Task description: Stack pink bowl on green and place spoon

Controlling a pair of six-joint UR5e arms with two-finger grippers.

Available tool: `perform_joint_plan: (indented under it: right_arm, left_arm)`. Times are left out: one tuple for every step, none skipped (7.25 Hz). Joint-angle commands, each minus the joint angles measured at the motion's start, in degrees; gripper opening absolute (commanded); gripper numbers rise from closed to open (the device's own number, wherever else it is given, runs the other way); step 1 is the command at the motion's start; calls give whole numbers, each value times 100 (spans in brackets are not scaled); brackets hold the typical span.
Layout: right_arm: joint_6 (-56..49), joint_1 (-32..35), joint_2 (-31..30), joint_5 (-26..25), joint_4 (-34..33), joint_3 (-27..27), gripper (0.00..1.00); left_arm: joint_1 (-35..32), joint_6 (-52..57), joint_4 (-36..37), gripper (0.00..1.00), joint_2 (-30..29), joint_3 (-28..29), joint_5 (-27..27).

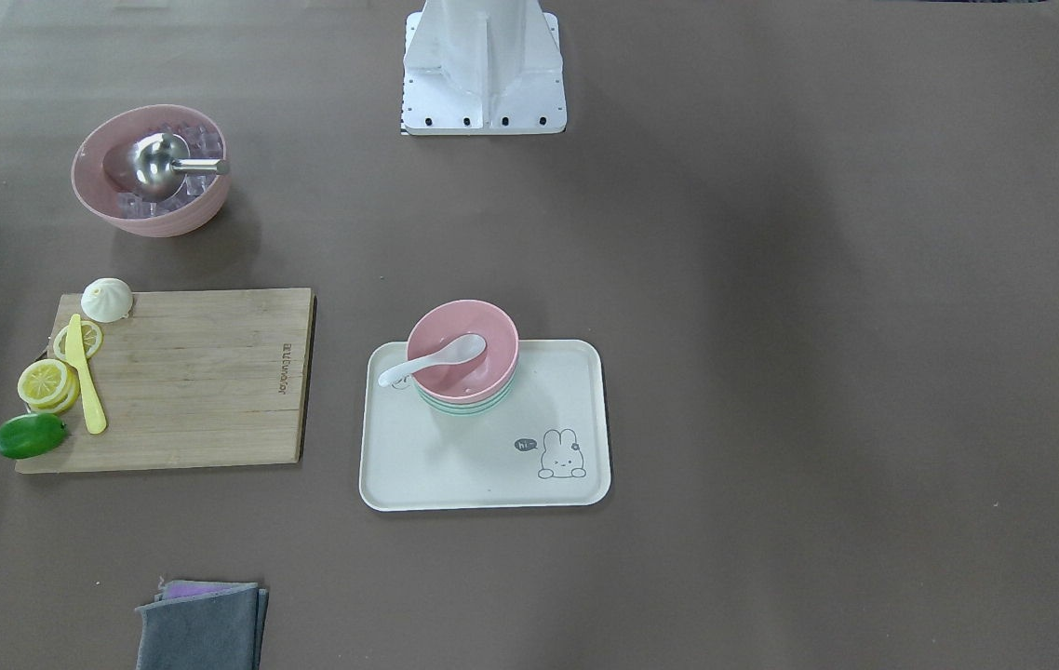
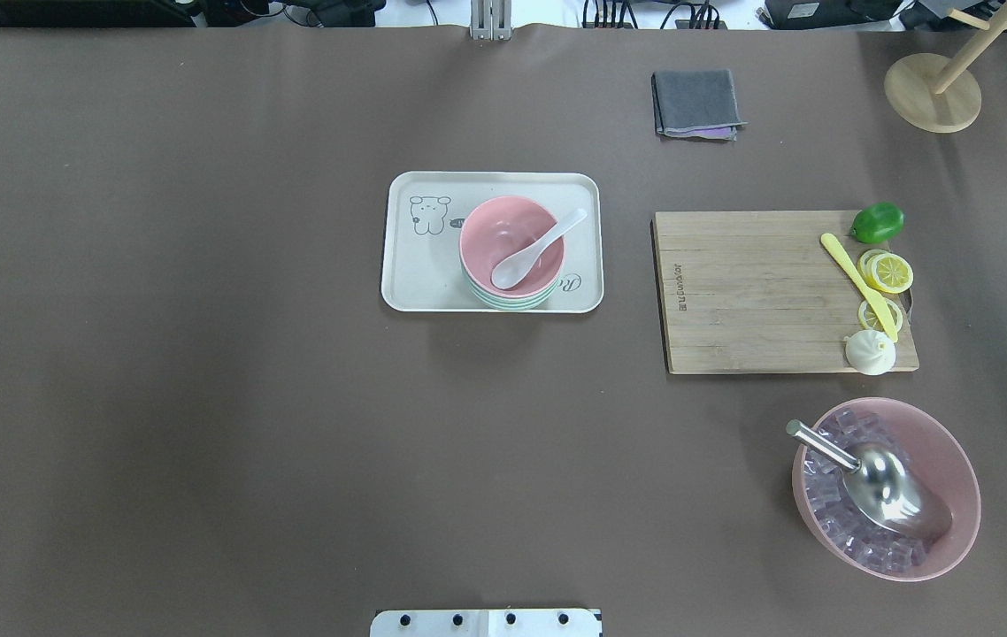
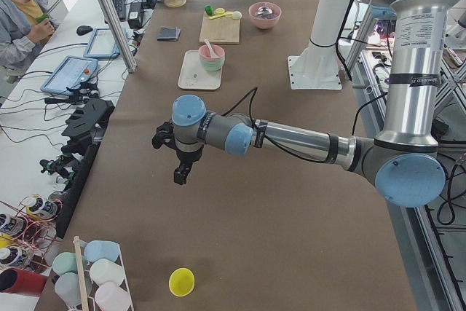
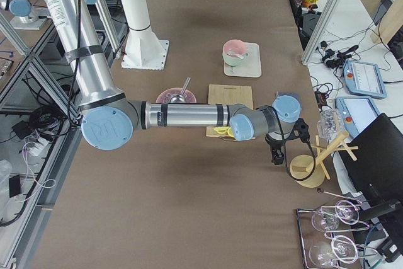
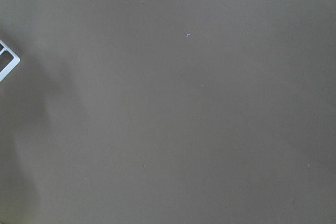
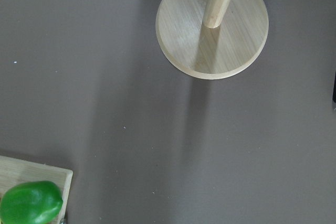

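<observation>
We note the left gripper [image 3: 180,175] over bare table at the near end; we cannot tell whether its fingers are apart or together. Farther along, the pink bowl [image 2: 503,226] sits nested in the green bowl [image 2: 508,304] on the tray [image 2: 406,283], with the spoon [image 2: 539,250] inside. For the right gripper [image 4: 275,157], beside the wooden stand [image 4: 304,171], we cannot tell either.

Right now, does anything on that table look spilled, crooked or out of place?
Nothing spilled or broken. The pink bowl sits squarely in the green bowl on the tray, spoon resting inside. Only small oddities: the green fruit and white bun overhang the edges of the cutting board.
</observation>
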Motion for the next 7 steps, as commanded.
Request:
perform_joint_plan:
  right_arm:
    - [23,3,20,-9,-4,37,100]
    - [24,3,11,-9,-4,46,100]
    - [24,3,2,-9,-13,46,100]
    - [24,3,-7,-9,-22,46,100]
    - [15,3,-16,-9,-22,38,100]
    - [15,3,-7,9,-31,29,100]
    - [15,3,2,9,-57,20,100]
  left_arm:
    - [-5,0,87,98,-42,24,-27]
    - [-5,-35,96,98,-51,33,-36]
    - [-5,-140,96,98,-42,7,-45]
    - [-5,-149,96,98,-16,-28,-53]
    - [-5,-149,87,98,-16,-28,-53]
    - [-5,-149,87,98,-7,-28,-53]
    - [-5,-149,87,98,2,-28,-53]
